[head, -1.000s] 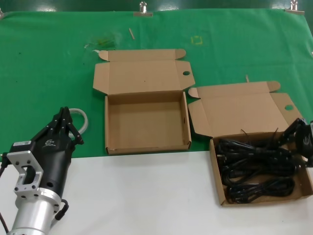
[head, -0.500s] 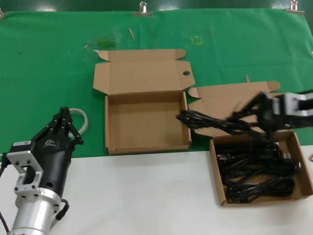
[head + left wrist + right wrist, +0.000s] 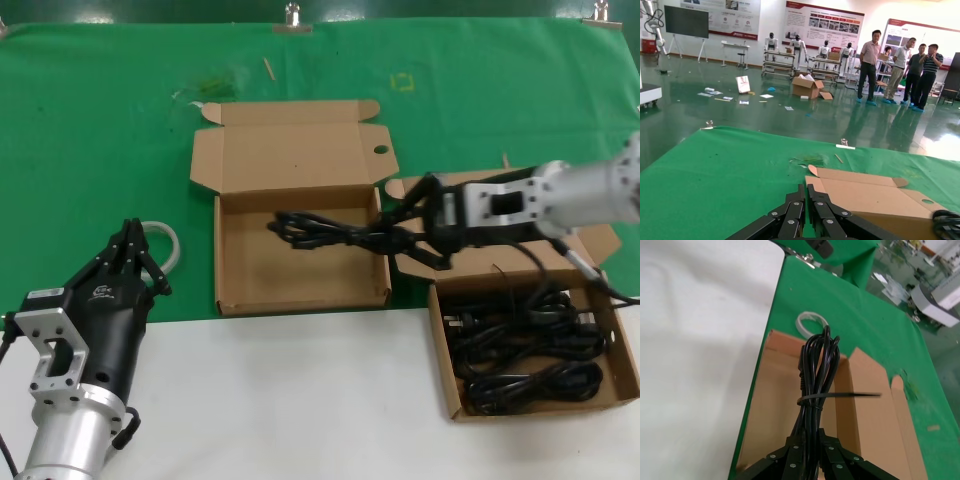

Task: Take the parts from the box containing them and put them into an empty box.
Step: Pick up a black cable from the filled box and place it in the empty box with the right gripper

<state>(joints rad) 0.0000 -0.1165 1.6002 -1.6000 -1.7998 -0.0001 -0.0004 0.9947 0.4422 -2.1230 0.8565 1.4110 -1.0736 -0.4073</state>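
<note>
My right gripper (image 3: 408, 232) is shut on a black coiled power cord (image 3: 325, 230) and holds it level above the empty brown box (image 3: 300, 296), its free end over the box's middle. In the right wrist view the cord (image 3: 816, 375), bound by a thin tie, hangs over the empty box's floor (image 3: 780, 405), pinched between my right gripper (image 3: 812, 447). The box holding the other cords (image 3: 446, 380) lies at the right with several black bundles (image 3: 525, 350) in it. My left gripper (image 3: 128, 246) is shut and empty, parked at the front left; it also shows in the left wrist view (image 3: 806, 195).
A green cloth (image 3: 100, 130) covers the far half of the table and a white surface (image 3: 300, 400) the near half. A white ring of cable (image 3: 170, 240) lies by my left gripper. Both box lids (image 3: 295, 150) stand open towards the back.
My right gripper lifted a cord bundle out of the right box and carried it leftwards, over the empty box. The left arm has not moved.
</note>
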